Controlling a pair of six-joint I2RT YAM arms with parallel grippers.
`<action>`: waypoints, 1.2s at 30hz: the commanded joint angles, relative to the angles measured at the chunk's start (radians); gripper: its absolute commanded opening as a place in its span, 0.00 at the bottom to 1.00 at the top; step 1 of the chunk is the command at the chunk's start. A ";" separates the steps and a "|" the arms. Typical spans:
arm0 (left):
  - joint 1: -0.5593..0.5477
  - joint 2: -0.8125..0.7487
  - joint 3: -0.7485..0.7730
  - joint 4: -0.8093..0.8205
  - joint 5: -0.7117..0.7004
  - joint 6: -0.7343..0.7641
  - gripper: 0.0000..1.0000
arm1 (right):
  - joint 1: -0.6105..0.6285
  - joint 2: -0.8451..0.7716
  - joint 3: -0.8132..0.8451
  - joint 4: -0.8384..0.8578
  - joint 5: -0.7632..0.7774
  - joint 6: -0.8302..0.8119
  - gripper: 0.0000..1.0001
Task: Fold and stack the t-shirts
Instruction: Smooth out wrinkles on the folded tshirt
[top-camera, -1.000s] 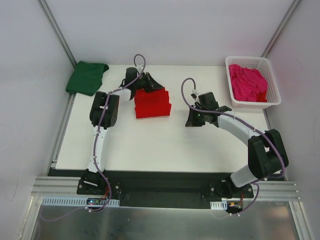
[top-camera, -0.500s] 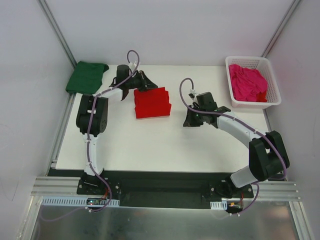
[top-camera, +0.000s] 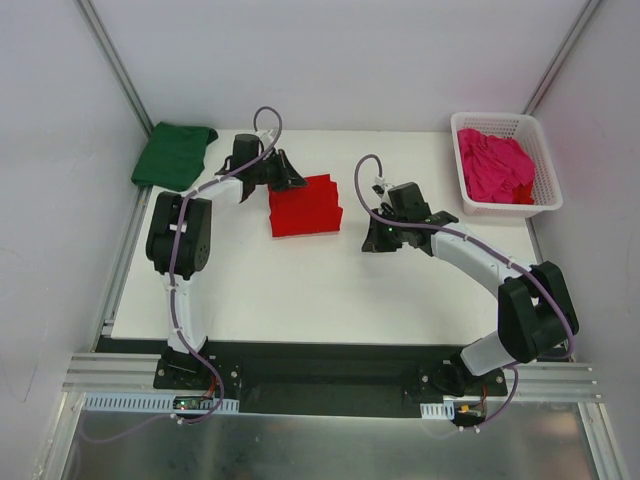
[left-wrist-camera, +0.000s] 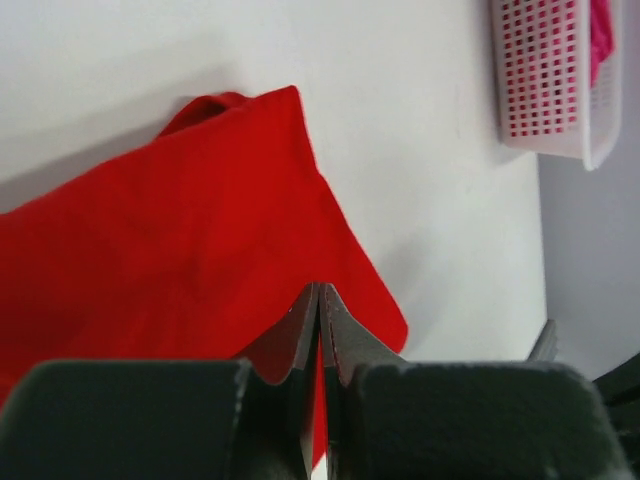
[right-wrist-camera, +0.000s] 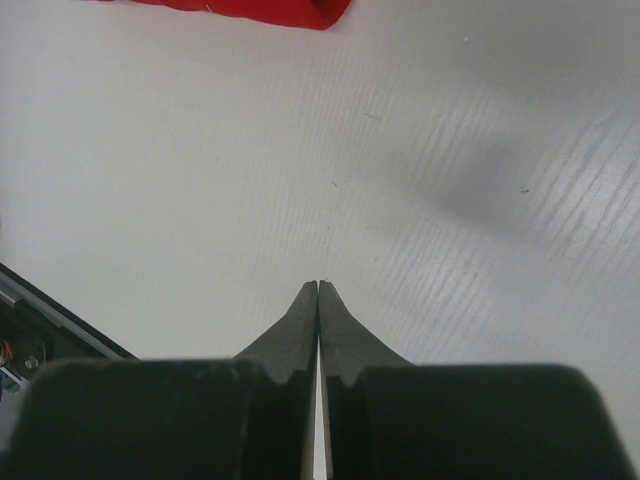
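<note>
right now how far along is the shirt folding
The red t-shirt lies folded mid-table and the green t-shirt looks folded at the far left corner. The left jaws are shut at the red one's edge; the right jaws are shut over the table. The magenta t-shirt sits crumpled in the basket; folding it and stacking remain.

The red t-shirt (top-camera: 305, 207) lies folded in a neat block near the back middle of the tabletop (top-camera: 300, 290). The dark green t-shirt (top-camera: 174, 154) lies folded at the far left corner. The pink t-shirt (top-camera: 495, 167) sits crumpled in the white basket (top-camera: 505, 210).
</note>
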 joint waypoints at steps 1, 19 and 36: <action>-0.014 0.012 0.115 -0.180 -0.170 0.157 0.00 | 0.002 -0.025 0.003 -0.001 0.022 0.003 0.01; -0.163 0.049 0.206 -0.459 -0.511 0.376 0.00 | 0.004 -0.030 -0.017 -0.001 0.039 0.000 0.01; -0.257 0.098 0.197 -0.642 -0.752 0.444 0.00 | 0.002 -0.060 -0.060 0.008 0.044 0.006 0.01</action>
